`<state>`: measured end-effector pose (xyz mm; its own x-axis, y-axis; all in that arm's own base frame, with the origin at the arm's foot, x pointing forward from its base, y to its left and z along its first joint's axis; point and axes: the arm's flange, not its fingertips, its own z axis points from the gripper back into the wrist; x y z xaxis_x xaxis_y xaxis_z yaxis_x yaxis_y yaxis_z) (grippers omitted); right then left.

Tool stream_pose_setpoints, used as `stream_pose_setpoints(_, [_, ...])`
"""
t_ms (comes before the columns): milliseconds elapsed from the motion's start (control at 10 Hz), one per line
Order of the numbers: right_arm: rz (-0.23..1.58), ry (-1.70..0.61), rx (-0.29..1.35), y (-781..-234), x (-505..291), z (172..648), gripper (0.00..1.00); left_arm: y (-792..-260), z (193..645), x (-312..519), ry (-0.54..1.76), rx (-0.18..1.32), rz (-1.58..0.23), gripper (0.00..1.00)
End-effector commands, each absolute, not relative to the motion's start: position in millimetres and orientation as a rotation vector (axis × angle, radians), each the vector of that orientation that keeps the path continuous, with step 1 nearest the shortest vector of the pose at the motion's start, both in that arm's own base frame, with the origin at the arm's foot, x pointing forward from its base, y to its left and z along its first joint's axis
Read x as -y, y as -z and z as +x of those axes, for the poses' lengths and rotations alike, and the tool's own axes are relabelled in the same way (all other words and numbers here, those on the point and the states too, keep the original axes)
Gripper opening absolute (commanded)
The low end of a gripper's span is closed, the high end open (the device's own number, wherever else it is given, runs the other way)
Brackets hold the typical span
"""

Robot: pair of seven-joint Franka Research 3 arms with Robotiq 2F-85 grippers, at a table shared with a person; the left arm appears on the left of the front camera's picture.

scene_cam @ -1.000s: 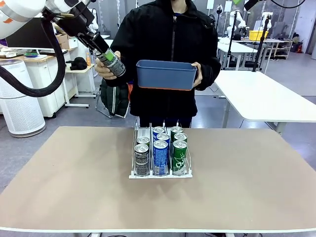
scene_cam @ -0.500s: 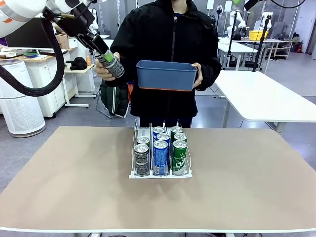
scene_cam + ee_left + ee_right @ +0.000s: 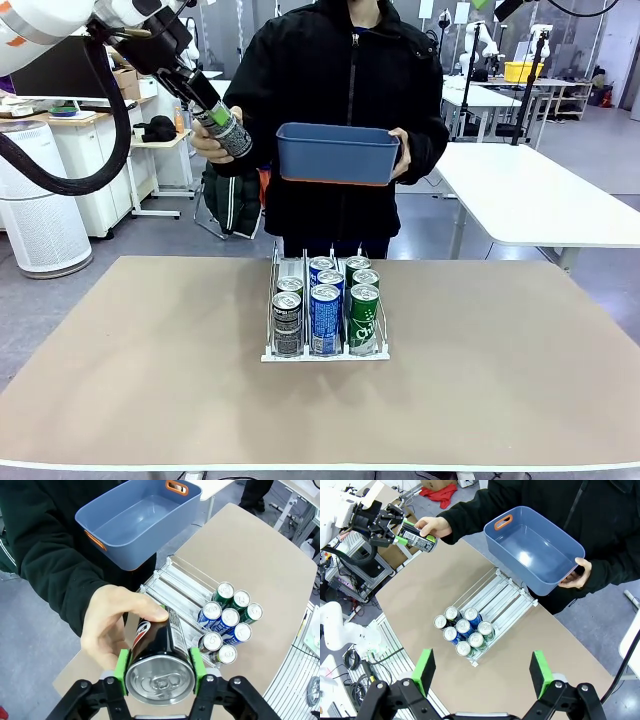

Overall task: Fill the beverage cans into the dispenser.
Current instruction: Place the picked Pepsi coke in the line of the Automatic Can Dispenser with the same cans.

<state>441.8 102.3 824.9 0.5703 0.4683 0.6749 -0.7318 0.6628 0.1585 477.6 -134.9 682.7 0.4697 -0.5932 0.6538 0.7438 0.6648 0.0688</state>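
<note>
Spanning the foreground, a tan table (image 3: 150,380) sits in an open lab with white tables behind.
A person in black holds a blue bin (image 3: 337,152) chest-high above the dispenser (image 3: 275,352), which stands mid-table with eight cans (image 3: 325,318) at its near end. The left gripper (image 3: 217,118) is clenched on a black can (image 3: 231,135) the person's hand (image 3: 203,143) also grips. The right gripper (image 3: 482,672) hangs high above the table, jaws spread wide.
</note>
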Motion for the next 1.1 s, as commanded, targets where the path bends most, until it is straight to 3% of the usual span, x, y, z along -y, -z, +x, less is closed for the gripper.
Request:
stream_pose_setpoints(0, [0.46, -0.736, 0.641, -824.7, -101.7, 441.0, 1.0, -683.3, 478.0, 133.4, 0.825, 0.704, -0.232, 0.0])
stream_pose_setpoints(1000, [0.46, -0.736, 0.641, -824.7, -101.7, 441.0, 1.0, -683.3, 478.0, 133.4, 0.825, 0.704, -0.232, 0.0])
